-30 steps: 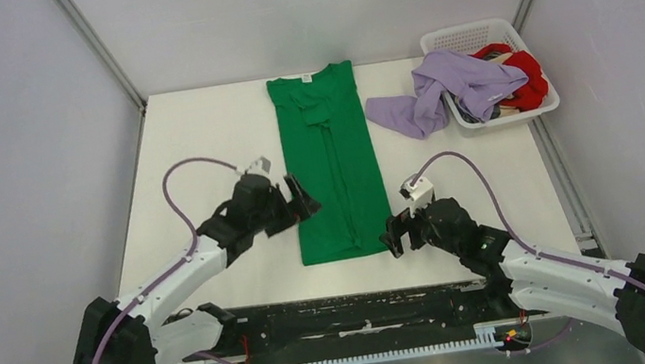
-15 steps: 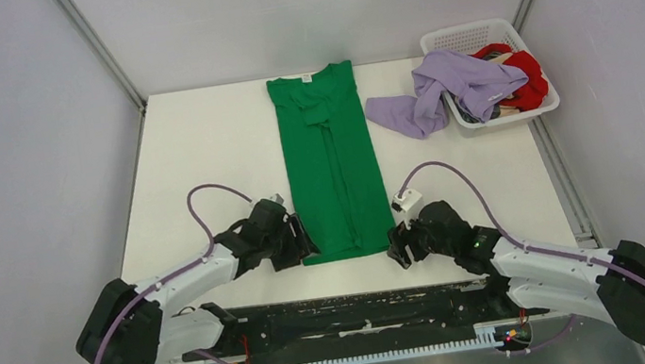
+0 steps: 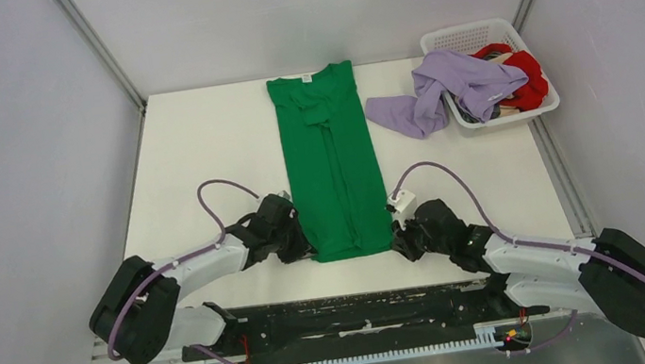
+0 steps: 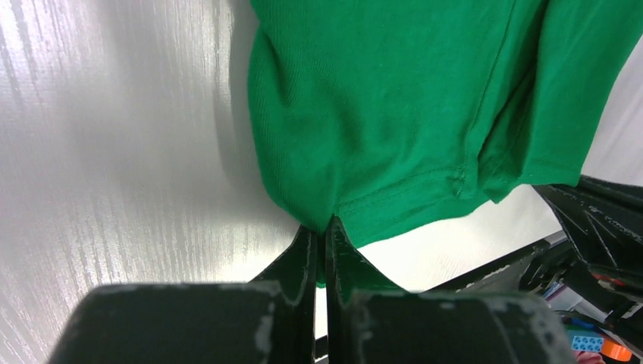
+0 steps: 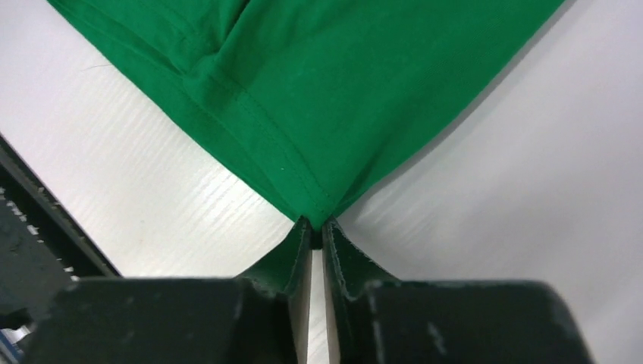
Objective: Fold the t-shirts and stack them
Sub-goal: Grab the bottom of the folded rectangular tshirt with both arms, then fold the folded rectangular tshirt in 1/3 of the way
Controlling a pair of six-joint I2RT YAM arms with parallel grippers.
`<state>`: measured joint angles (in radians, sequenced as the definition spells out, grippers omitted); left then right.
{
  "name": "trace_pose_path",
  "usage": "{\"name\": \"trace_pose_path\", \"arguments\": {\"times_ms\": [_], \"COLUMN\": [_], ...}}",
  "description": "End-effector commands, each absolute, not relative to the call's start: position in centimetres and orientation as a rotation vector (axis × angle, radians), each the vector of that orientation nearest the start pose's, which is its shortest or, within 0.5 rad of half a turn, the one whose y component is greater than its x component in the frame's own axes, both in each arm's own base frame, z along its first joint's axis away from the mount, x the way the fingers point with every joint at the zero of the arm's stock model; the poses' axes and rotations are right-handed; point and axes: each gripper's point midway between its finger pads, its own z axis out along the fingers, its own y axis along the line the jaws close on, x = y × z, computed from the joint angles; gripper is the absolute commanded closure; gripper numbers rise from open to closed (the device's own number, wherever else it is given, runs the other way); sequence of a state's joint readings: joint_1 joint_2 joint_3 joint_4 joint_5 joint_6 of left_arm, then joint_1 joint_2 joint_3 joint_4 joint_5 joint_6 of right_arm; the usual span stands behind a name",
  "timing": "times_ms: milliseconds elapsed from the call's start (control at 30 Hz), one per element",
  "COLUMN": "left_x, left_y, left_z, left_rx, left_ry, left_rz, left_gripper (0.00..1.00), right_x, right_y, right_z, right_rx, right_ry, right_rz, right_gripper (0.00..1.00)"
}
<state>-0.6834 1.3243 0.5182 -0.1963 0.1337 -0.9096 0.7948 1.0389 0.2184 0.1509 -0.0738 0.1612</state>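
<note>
The green t-shirt (image 3: 330,162) lies flat on the table (image 3: 199,142) as a long narrow strip, sleeves already turned in, collar at the far end and hem at the near edge between the two arms. The left tool (image 4: 322,231) is pinched closed on the hem's near-left corner and the right tool (image 5: 317,226) on its near-right corner, each with only a small bite of cloth between the fingertips. The shirt looks light, thin and quite limp. It will likely sag in the middle and drape wherever it is unsupported, so the stitched hem corners are the sound places to hold, being thicker and less apt to slip out. Carrying both corners level and together toward the collar should keep the fold square. The lavender t-shirt (image 3: 439,89) hangs half out of the white basket (image 3: 469,31) onto the table, and the red t-shirt (image 3: 528,77) sits bunched inside it; both are crumpled and will need spreading first.
</note>
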Motion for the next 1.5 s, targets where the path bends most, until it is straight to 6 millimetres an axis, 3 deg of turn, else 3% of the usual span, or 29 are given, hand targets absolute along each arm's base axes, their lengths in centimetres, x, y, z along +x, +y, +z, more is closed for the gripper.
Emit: {"name": "trace_pose_path", "arguments": {"times_ms": [0, 133, 300, 467, 600, 800, 967, 1300, 1467], "left_x": [16.2, 13.5, 10.8, 12.2, 14.1, 18.2, 22.0, 30.6, 34.4], "left_y": [-20.3, -19.6, -20.9, -21.7, -23.4, -24.2, -22.9, -20.8, -20.0], "left_z": [-0.2, 0.1, 2.2, 5.2, 7.1, 8.6, 9.0, 11.5, 11.7], "left_rx": [-0.294, -0.327, -0.275, -0.287, -0.277, -0.286, -0.378, -0.551, -0.588], "left_ry": [2.827, 2.876, 2.846, 2.691, 2.577, 2.547, 2.527, 2.362, 2.329], "left_rz": [-0.595, -0.615, -0.821, -0.946, -1.045, -0.907, -0.741, -0.656, -0.663], "left_gripper": [0.98, 0.98, 0.97, 0.91, 0.90, 0.98, 0.98, 0.96, 0.94], "right_x": [14.9, 13.5, 10.5, 10.5, 13.5, 17.5, 21.3, 29.7, 33.7], "right_y": [22.1, 21.7, 22.4, 23.7, 24.6, 26.1, 25.7, 26.1, 25.9], "right_z": [1.7, 1.1, 1.9, 4.1, 6.2, 8.4, 9.2, 12.2, 12.8], "right_rx": [-0.844, -0.857, -0.931, -0.854, -0.763, -0.672, -0.554, -0.464, -0.426], "right_ry": [2.169, 2.206, 2.188, 2.150, 2.063, 2.059, 2.082, 2.033, 2.027], "right_rz": [0.775, 0.805, 0.890, 0.986, 0.919, 0.835, 0.764, 0.609, 0.542], "right_gripper": [0.96, 1.00, 1.00, 1.00, 1.00, 1.00, 1.00, 1.00, 1.00]}}
